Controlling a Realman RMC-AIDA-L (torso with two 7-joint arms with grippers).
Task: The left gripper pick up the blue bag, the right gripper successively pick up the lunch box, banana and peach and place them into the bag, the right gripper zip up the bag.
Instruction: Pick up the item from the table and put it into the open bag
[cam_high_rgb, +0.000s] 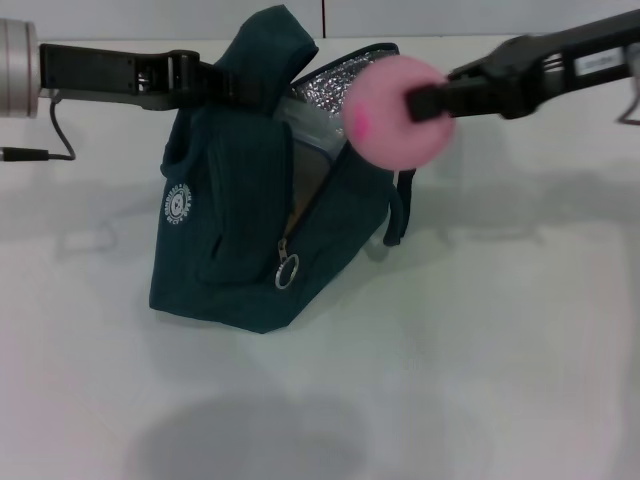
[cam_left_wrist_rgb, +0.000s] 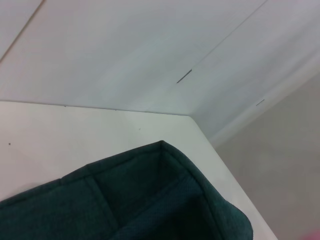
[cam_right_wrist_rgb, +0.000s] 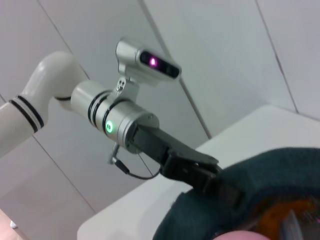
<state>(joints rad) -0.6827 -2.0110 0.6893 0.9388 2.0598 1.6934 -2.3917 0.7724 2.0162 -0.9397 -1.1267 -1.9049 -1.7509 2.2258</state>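
The blue bag (cam_high_rgb: 240, 210) stands on the white table, its mouth open and the silver foil lining (cam_high_rgb: 335, 85) showing. My left gripper (cam_high_rgb: 235, 88) is shut on the bag's upper rim and holds it up; the right wrist view shows the same grip (cam_right_wrist_rgb: 210, 176) on the bag (cam_right_wrist_rgb: 270, 170). The right gripper (cam_high_rgb: 425, 102) is shut on the pink peach (cam_high_rgb: 390, 112), which hangs just beside and above the mouth. Inside the bag a pale edge of the lunch box (cam_high_rgb: 312, 127) shows. An orange patch there, apparently the banana (cam_right_wrist_rgb: 280, 215), shows too.
The ring zip pull (cam_high_rgb: 287, 272) hangs low on the bag's front, beside a round white logo (cam_high_rgb: 177, 204). A loose strap (cam_high_rgb: 400, 210) dangles off the bag's right side. A black cable (cam_high_rgb: 45, 150) hangs from the left arm at the far left. White table (cam_high_rgb: 480, 350) surrounds the bag.
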